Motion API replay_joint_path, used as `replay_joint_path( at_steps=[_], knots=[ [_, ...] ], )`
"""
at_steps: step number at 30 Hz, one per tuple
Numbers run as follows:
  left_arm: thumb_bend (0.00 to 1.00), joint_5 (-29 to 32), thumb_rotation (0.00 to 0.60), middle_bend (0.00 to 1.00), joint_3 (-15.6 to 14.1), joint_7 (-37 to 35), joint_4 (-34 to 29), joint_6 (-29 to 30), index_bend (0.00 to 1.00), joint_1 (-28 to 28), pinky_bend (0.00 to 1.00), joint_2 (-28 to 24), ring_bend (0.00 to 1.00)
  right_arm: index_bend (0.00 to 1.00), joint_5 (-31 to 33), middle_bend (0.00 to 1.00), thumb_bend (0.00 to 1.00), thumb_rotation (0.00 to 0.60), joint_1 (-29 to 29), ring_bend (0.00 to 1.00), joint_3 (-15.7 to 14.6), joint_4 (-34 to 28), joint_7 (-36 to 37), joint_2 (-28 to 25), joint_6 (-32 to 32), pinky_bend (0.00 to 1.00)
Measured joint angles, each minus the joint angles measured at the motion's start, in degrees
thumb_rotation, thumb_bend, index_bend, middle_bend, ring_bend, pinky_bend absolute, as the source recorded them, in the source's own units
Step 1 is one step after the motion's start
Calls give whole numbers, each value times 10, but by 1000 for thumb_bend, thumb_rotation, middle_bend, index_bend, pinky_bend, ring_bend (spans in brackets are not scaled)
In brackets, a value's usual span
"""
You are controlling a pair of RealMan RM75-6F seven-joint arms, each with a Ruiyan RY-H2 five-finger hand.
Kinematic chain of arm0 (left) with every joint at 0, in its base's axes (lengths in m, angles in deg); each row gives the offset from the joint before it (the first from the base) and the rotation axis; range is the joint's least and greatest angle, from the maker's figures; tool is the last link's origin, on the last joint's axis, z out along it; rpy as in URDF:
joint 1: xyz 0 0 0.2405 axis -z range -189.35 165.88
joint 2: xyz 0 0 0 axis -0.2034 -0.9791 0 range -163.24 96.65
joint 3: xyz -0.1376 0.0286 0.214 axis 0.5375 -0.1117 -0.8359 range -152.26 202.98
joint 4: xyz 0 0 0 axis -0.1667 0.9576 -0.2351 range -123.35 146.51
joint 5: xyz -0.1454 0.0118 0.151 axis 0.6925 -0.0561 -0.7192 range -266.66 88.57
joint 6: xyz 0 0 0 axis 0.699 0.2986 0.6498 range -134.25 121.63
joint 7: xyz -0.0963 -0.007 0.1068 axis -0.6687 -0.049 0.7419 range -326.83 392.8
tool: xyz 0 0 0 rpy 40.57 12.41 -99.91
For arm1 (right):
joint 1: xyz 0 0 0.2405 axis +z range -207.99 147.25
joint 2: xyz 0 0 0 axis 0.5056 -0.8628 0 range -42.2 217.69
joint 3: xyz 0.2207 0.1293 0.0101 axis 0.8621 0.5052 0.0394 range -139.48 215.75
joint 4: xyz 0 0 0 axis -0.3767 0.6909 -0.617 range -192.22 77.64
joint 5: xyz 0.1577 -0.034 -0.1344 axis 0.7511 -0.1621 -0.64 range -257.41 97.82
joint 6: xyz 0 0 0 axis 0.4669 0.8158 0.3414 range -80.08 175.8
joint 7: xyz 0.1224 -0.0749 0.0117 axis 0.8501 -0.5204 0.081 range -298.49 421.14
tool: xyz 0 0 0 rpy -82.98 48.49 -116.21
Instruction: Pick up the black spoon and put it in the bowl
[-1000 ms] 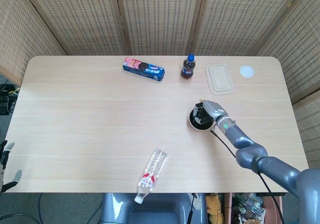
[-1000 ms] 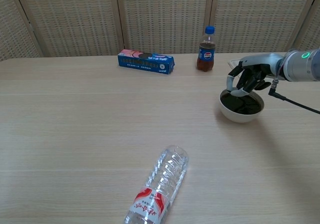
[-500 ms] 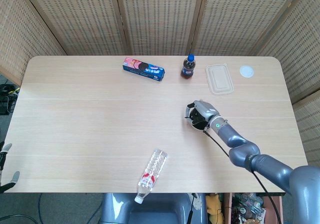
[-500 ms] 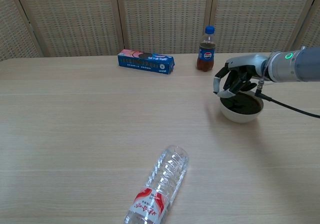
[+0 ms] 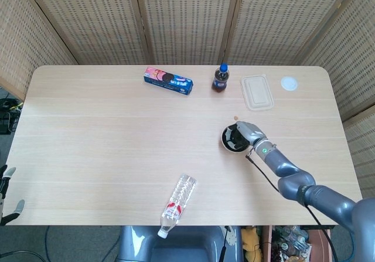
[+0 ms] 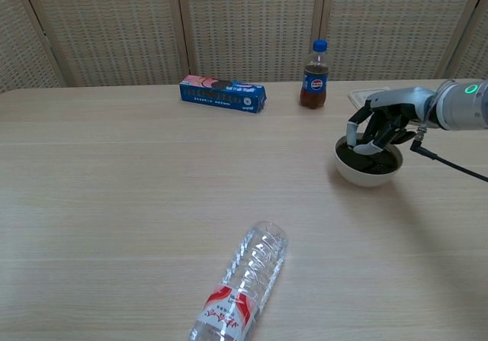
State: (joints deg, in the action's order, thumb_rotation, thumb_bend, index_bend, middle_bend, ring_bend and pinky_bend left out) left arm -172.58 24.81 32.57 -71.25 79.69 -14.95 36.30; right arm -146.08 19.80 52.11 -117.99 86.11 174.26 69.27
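Since half a second ago, the right hand (image 6: 379, 125) has swung back from the bowl's left rim to hover over the bowl (image 6: 368, 164), fingers curled downward; whether they pinch anything I cannot tell. Its dark inside hides the black spoon. Left hand (image 5: 6, 194) hangs past the tabletop (image 5: 117, 133) edge, fingers apart.

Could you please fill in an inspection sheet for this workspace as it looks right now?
Surface: light wooden table, dry and intact.
Job's things: bowl with a dark interior, right of centre; black spoon cannot be made out.
Clutter: clear water bottle lying at the near edge; cookie box, cola bottle, lidded container and white lid along the far side.
Hands: right hand over the bowl, fingers curled into it; left hand off the table, idle.
Cables: black cable along the right arm.
Surroundings: woven screens behind.
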Motion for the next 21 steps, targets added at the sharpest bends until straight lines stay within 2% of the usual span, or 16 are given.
replay_joint_path(
  at_steps=[11,13,14,16,17,18,21],
  knots=[
    [364,1,600,0,0,4,-4,3,0,-3,0,-2,0,759,6,957,909,600,4,999,9,37,6,11,1,1000],
    [364,2,600,0,-1,4,-4,3,0,-3,0,-2,0,735,3,959,888,600,4,999,8,39,4,13,2,1000],
    [364,2,600,0,-1,2,-3,3,0,-3,0,-2,0,705,1,960,859,600,3,999,7,38,3,13,4,1000],
    [364,1,600,0,-1,1,-2,3,0,-3,0,-1,0,606,-4,966,708,600,1,1000,5,34,3,11,9,1000],
    [364,1,600,0,-1,0,-2,3,0,-3,0,-1,0,587,-5,966,669,600,0,1000,5,32,3,10,9,1000],
    [364,1,600,0,-1,0,-1,2,0,-3,0,0,0,547,-6,969,563,600,-1,1000,5,30,4,8,10,1000],
    [364,0,600,0,0,-2,0,2,0,-2,0,0,0,483,-9,976,368,600,-4,1000,5,24,5,4,16,1000]
  ],
)
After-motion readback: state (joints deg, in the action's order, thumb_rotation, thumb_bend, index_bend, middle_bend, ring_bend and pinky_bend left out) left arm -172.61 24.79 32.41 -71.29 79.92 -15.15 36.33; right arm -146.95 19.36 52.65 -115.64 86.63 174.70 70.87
